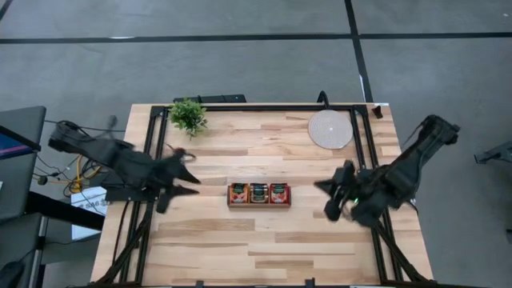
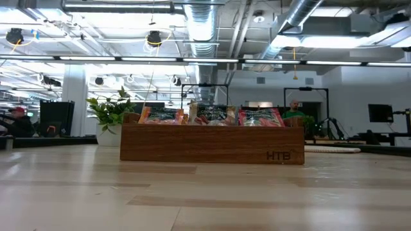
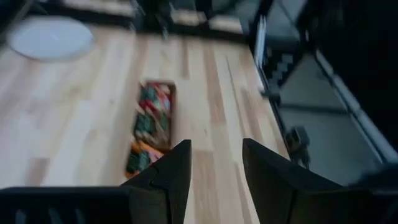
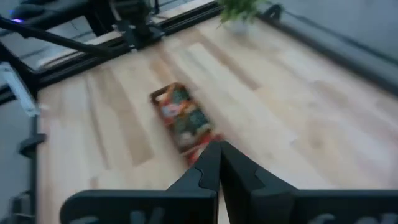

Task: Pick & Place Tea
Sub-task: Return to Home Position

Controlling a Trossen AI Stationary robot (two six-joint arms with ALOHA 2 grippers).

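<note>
From above, the left claw (image 1: 192,174) hangs over the left part of the wooden table (image 1: 240,240) with its fingers partly open and nothing between them. Ahead of its fingertips, across bare planks, lies the wooden three-compartment tray (image 1: 258,205), with the tea sachets (image 1: 258,192) in all three sections. The right claw (image 1: 326,197) points at the tray's other end, also well apart from it. Beyond that claw, near the far edge, lies a round white disc (image 1: 330,130). A small potted plant (image 1: 188,116) stands at the far edge, beyond the left claw. The near half of the table is open on both sides.

At table height, neither claw shows. The tray's long wall faces the camera and the sachets stick up above its rim.

In the left wrist view, the fingers (image 3: 174,180) stand apart, and the tray lies ahead of them.

In the right wrist view, the fingertips (image 4: 211,158) meet and hold nothing. The tray lies just past them.
</note>
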